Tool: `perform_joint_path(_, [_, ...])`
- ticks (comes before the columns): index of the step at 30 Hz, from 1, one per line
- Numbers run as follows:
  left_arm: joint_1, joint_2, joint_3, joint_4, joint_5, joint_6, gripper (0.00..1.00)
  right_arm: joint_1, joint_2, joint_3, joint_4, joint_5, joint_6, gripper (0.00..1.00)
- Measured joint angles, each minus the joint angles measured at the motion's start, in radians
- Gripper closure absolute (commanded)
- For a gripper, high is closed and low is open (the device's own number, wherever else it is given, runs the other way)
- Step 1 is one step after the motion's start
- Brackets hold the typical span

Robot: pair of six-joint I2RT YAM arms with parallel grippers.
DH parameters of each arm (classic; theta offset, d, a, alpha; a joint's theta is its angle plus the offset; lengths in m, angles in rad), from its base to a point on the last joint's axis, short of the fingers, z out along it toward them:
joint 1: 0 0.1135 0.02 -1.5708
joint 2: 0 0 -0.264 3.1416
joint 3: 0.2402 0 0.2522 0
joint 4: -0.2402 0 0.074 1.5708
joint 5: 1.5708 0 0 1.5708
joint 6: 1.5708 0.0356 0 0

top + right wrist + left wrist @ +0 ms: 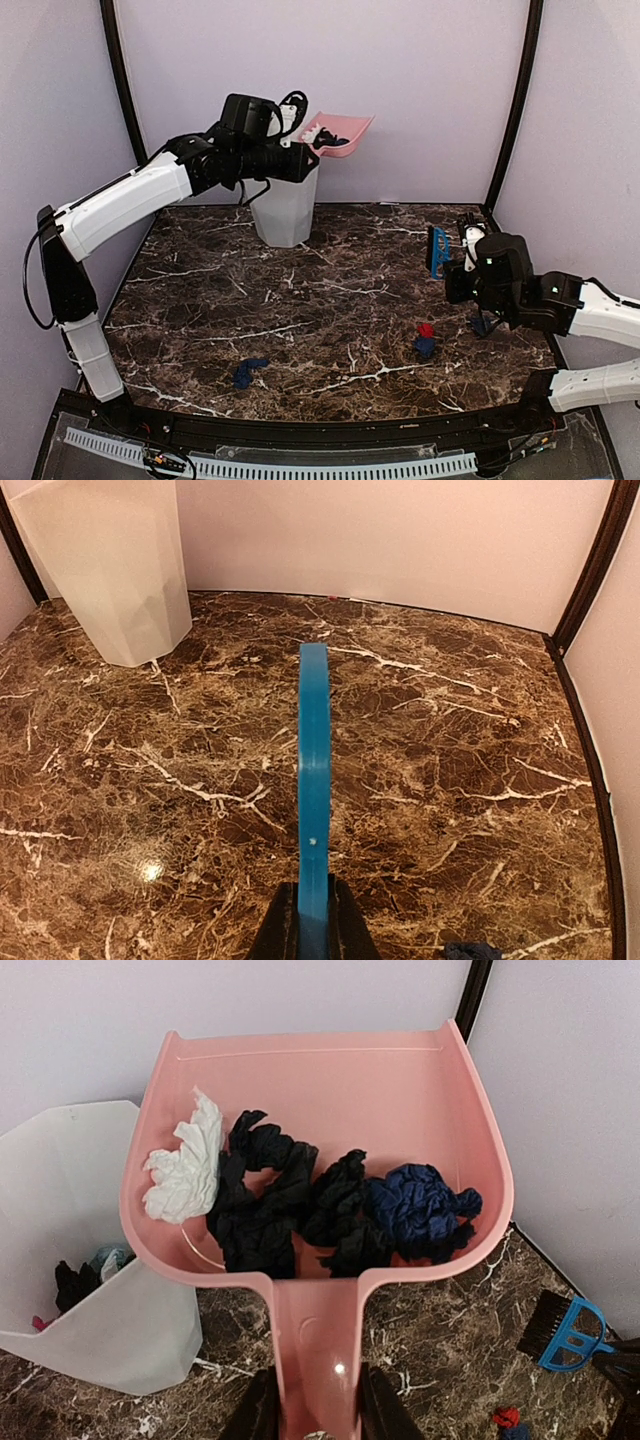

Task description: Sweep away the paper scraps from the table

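Left wrist view: left pincer [318,1415] clamps the scrap-loaded pink dustpan [330,1090] near the white bin [90,1160]. Right pincer [312,925] grips the brush [314,750]. Remaining on the surface [330,300]: navy scrap [248,372] at 7 o'clock, red-and-navy scraps [425,341] at 4 o'clock.

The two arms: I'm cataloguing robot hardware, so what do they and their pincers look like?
Both are jointed tubes: the left arm and right arm have smooth white link shells between black joint housings. Black cables loop at the left arm's wrist, and another runs beside its base. The left pincer and right pincer each have two slim black fingers.
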Motion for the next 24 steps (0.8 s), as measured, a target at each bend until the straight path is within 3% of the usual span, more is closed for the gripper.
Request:
perform_joint_path(12, [0.155, 0.103, 0.159, 0.014, 0.21, -0.1, 1.0, -0.005, 0.001, -0.008, 0.01, -0.004, 0.0, 1.0])
perform_joint_path(24, [0.299, 0.137, 0.143, 0.196, 0.543, -0.408, 1.0, -0.005, 0.007, -0.011, 0.02, -0.019, -0.001, 1.0])
